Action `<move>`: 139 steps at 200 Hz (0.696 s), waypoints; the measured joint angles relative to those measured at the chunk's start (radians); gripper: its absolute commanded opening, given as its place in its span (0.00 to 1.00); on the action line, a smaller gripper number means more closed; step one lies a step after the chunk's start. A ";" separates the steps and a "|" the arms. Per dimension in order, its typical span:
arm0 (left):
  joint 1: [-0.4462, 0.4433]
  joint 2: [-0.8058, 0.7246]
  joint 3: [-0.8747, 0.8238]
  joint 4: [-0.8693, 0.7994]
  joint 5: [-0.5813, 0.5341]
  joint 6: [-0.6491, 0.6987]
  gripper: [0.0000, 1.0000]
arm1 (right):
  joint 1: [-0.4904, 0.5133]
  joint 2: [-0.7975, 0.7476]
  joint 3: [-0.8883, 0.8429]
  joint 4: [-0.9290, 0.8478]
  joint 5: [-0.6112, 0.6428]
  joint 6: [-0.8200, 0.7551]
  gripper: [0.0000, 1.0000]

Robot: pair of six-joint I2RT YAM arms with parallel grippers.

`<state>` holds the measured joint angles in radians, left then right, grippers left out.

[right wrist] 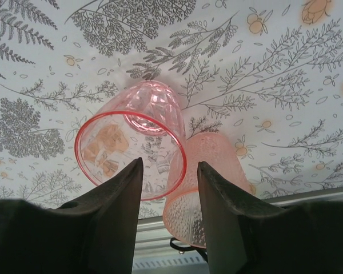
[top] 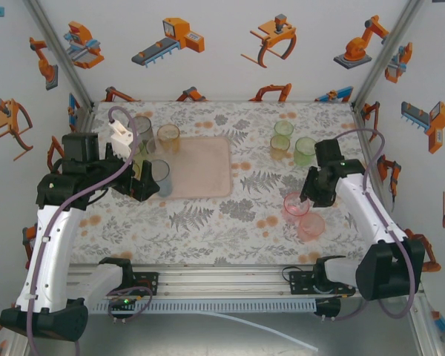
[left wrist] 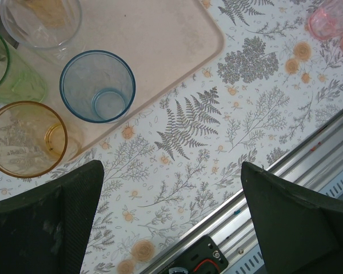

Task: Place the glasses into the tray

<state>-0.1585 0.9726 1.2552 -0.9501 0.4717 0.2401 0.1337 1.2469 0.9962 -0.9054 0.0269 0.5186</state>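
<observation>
**A:** What sits closest to the tabletop's near edge?

**B:** Toward the near right corner, two empty tumblers stand on the printed tabletop cloth (top: 230,222), which has grey ferns and orange blossoms. One is a translucent pink plastic tumbler (right wrist: 128,134) with faceted walls and a smooth rim. Hard against it is a paler salmon-pink tumbler (right wrist: 208,171) with a beaded surface.

**A:** And the right gripper?

**B:** The right gripper (right wrist: 168,165) is half spread. Its black fingers straddle the pink rim, one over the mouth and one outside. There is a gap on both sides, so nothing is pinched.

**A:** The left one?

**B:** The left gripper (left wrist: 171,171) is spread wide over bare cloth, with nothing between its fingers.

**A:** Where is the tray?

**B:** The flat, matt, pale pink-beige rectangular tray (top: 208,167), with rounded corners and a low rim, lies left of the tabletop's middle. An empty translucent blue tumbler (left wrist: 97,85) stands upright in it beside the left rim, and a clear tumbler (left wrist: 40,25) stands farther in. An amber tumbler (left wrist: 26,138) sits at the rim, and I cannot tell whether it is on or off the tray. A lime-green tumbler (left wrist: 3,71) is cut off by the picture's edge.

**A:** Farthest back?

**B:** Toward the far right corner, on the cloth and well apart from the tray, are one pale green tumbler (top: 282,130), a peach tumbler (top: 279,146) and another pale green tumbler (top: 305,150).
</observation>
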 measured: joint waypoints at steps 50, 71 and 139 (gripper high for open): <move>0.000 0.000 0.000 0.000 0.000 0.000 0.97 | -0.001 0.024 -0.021 0.041 0.000 -0.008 0.39; 0.000 0.000 0.000 0.000 0.000 0.000 0.97 | -0.001 0.026 -0.035 0.055 0.000 -0.009 0.38; 0.000 0.000 0.000 0.000 0.000 0.000 0.97 | -0.002 0.035 -0.065 0.111 -0.001 -0.019 0.30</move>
<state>-0.1585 0.9730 1.2552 -0.9501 0.4717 0.2401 0.1322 1.2819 0.9310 -0.7944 0.0257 0.4992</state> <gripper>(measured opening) 0.971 0.309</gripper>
